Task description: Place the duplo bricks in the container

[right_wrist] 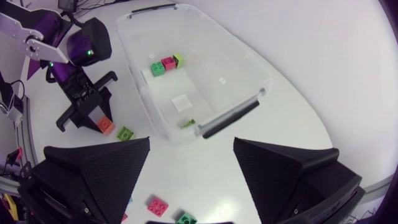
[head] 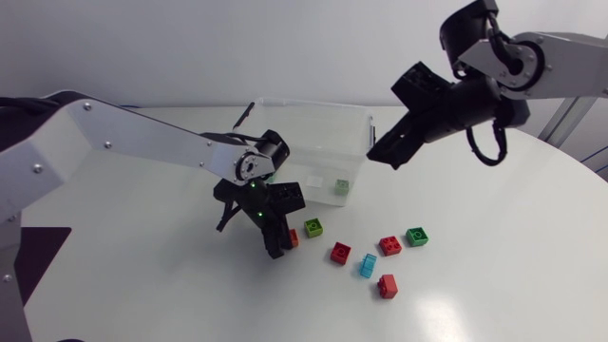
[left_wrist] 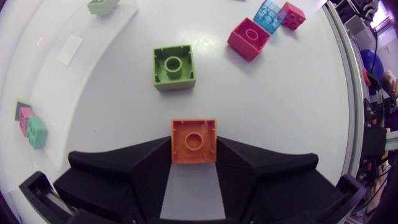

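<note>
My left gripper [left_wrist: 194, 163] is down at the table and shut on an orange brick [left_wrist: 194, 140], with both fingers against its sides; the head view shows this orange brick [head: 293, 237] at the fingertips of the left gripper [head: 278, 245]. A light green brick [left_wrist: 173, 65] lies just ahead of it. The clear container [head: 318, 133] stands behind and holds a green brick [head: 342, 186]. My right gripper [right_wrist: 193, 180] hangs open and empty to the right of the container [right_wrist: 249, 68], where several bricks [right_wrist: 166, 63] lie at the far end.
Loose bricks lie on the table in front of the container: light green [head: 313, 227], red [head: 340, 253], light blue [head: 368, 265], red [head: 389, 245], green [head: 416, 236] and red [head: 387, 285]. The container's black handle [right_wrist: 229, 117] faces my right gripper.
</note>
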Motion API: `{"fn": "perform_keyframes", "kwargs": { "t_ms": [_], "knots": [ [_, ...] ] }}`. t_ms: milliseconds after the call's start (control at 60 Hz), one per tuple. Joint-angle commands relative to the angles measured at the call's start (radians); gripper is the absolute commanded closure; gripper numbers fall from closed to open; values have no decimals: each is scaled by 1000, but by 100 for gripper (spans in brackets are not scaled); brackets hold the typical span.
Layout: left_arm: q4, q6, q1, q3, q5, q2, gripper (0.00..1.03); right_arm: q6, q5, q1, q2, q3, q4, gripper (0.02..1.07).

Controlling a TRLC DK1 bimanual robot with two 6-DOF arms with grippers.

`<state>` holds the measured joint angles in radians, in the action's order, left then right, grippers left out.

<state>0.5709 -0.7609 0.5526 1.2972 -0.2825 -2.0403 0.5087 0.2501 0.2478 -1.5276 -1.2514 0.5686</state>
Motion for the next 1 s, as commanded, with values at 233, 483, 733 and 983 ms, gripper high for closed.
{"fn": "perform_keyframes", "kwargs": {
  "t_ms": [233, 483, 733, 983],
  "knots": [
    [57, 17, -56, 7, -6, 201, 71, -19, -3, -88, 126, 224, 4, 7],
    [80, 124, -111, 180, -44, 264, 71, -99, -46, -84, 103, 285, 25, 7],
    [-23, 262, -145, 286, -46, 219, 69, -187, -129, -74, -9, 302, 39, 9],
    [-100, 351, -157, 384, -44, 147, 69, -242, -167, -94, -101, 306, 40, 10]
  ]
}}
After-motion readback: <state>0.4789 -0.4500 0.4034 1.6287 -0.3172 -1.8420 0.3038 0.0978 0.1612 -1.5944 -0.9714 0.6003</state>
